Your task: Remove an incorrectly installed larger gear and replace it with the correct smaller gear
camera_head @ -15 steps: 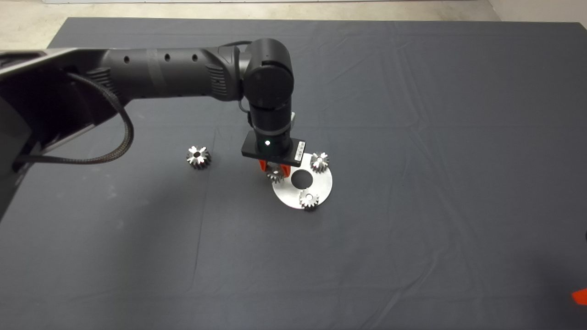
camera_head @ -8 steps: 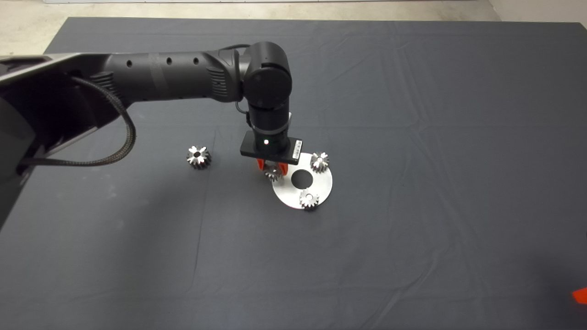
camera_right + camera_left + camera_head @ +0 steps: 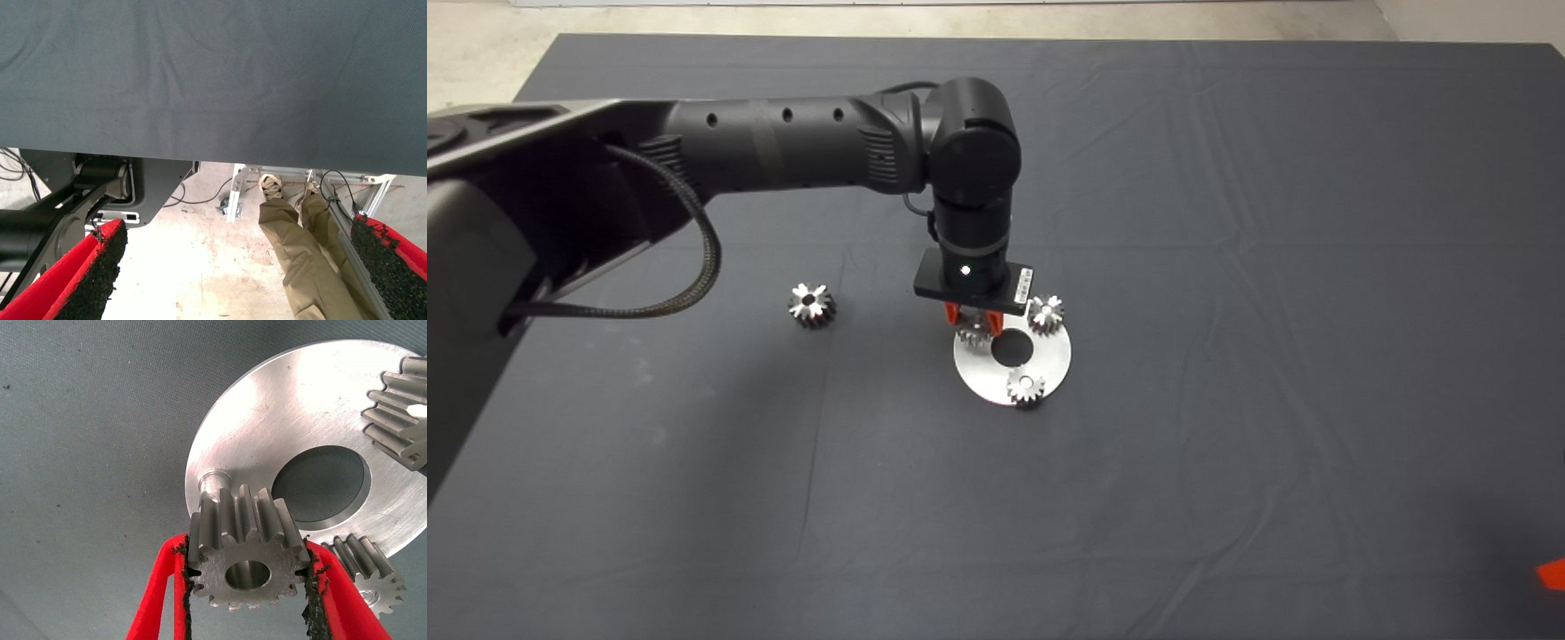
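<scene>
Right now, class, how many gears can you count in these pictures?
4. One in the left tool above the disc, two gears mounted on the disc, and a larger one alone on the mat.

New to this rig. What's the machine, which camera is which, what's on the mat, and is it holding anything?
It is a two-armed robot at a table with a dark mat. The head view looks down from above. Each wrist view comes from a camera on one arm, with that gripper's red fingers rising from the bottom edge.

The left gripper is at work over a round steel plate with a big centre hole. Its wrist view shows it shut on the smaller gear, held just beside a bare peg on the plate. Two more small gears sit on the plate. The larger gear lies off on the mat, apart from the plate.

The right gripper waits at the lower right edge, open and empty. Its wrist view shows the mat edge, the floor and a person's legs.
</scene>
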Robot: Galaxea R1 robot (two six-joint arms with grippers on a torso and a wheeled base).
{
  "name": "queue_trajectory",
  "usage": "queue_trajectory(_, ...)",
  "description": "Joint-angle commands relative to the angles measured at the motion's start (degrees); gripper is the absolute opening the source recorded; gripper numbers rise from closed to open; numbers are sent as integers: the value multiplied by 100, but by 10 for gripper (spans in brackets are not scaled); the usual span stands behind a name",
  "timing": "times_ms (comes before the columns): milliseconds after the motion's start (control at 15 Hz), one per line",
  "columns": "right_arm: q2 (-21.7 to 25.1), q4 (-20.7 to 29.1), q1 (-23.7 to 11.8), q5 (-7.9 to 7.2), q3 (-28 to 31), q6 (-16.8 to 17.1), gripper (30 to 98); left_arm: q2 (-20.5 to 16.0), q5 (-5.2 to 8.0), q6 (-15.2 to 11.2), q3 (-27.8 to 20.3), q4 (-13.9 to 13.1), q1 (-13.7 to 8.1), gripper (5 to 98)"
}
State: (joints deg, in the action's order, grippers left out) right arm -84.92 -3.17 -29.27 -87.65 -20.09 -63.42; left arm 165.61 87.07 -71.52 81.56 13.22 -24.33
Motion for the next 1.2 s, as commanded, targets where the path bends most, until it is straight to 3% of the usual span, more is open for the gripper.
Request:
queue_trajectory(0, 23, 194, -70, -420, -2, 22, 886, -23, 74, 51, 17, 5, -143, 294)
queue_trajectory(733, -3, 194, -70, -420, -2, 4, 886, -138, 83, 244, 130, 136, -125, 294)
queue_trajectory(867, -12, 185, -70, -420, -2, 5, 886, -129, 83, 262, 203, 236, 61, 294)
queue_trajectory(1133, -38, 185, -70, -402, -2, 5, 886, -36, 65, 235, 193, 251, 86, 294)
